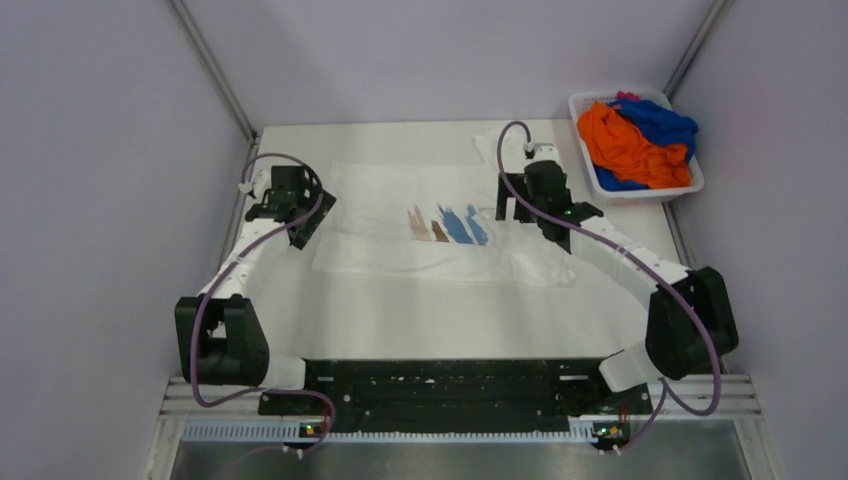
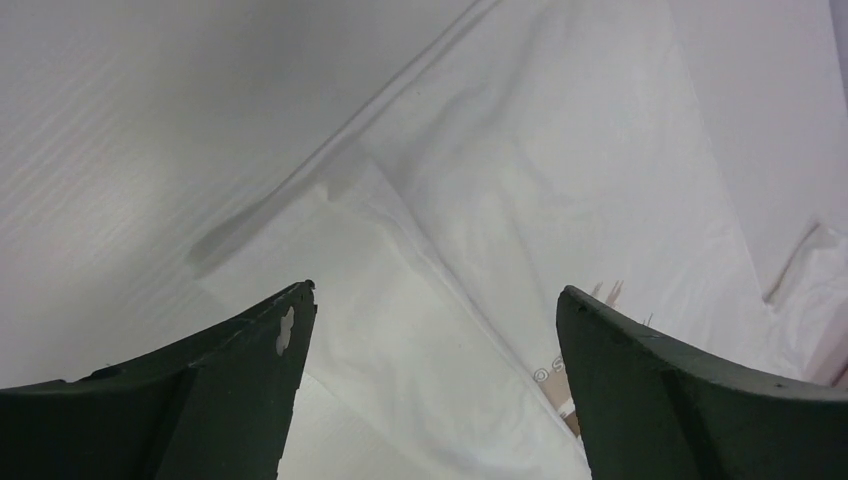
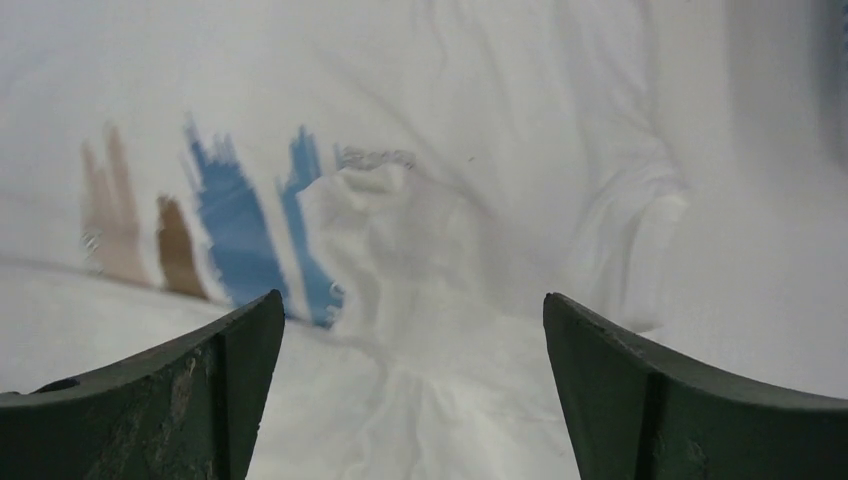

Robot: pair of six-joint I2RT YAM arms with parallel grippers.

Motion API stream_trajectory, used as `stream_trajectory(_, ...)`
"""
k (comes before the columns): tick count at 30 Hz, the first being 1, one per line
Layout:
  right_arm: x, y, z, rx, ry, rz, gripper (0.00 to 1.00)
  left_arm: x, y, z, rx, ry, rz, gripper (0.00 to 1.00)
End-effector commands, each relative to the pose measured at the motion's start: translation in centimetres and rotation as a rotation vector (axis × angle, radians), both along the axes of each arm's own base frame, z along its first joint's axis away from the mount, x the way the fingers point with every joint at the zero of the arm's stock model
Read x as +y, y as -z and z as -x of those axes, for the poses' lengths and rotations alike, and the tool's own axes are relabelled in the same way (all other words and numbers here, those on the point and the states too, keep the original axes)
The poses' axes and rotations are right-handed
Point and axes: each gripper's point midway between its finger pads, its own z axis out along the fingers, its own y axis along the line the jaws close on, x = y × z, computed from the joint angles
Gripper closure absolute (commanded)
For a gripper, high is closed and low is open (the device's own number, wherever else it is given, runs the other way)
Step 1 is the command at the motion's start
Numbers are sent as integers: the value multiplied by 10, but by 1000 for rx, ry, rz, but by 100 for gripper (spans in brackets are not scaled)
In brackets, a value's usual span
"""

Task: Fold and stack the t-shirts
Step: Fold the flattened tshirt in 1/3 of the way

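White t-shirt (image 1: 400, 200) flat on desk (image 1: 400, 320) — both jaws apart.
Left jaws over a folded edge; right jaws over cloth — blue print (image 3: 235, 230) toward their left finger.

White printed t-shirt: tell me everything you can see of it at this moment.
The white printed t-shirt is thin, soft cloth lying across the middle of the table, print up. Its chest print is slanted brown and blue brush strokes, one edge covered by a bunched flap. The left end lies in flat layers; the right end is rumpled. The left gripper and right gripper stand open over its ends, gripping nothing.
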Motion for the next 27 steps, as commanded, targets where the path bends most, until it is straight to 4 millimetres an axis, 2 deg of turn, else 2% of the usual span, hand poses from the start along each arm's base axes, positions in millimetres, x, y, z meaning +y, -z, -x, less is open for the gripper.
stream_trajectory(1, 65, 15, 46, 91, -273, -350, 1, -26, 0, -3, -18, 155, 74, 5)
stream_trajectory(4, 68, 32, 53, 121, -275, -381, 1, -48, 20, -3, 10, 253, 150, 3)
stream_trajectory(7, 69, 48, 52, 161, -266, -372, 1, -61, 41, -3, 62, 307, 201, 3)
stream_trajectory(13, 67, 72, 28, 167, -229, -305, 1, -60, 76, 3, 156, 300, 201, 3)
stream_trajectory(20, 46, 85, -22, 88, -75, -183, 1, -47, 88, 11, 207, 270, 142, 2)
stream_trajectory(24, 26, 75, -59, -26, 20, -154, 1, -41, 94, 17, 241, 258, 116, 2)
stream_trajectory(27, 2, 68, -90, -102, 120, -162, 1, -39, 95, 21, 255, 256, 106, 2)
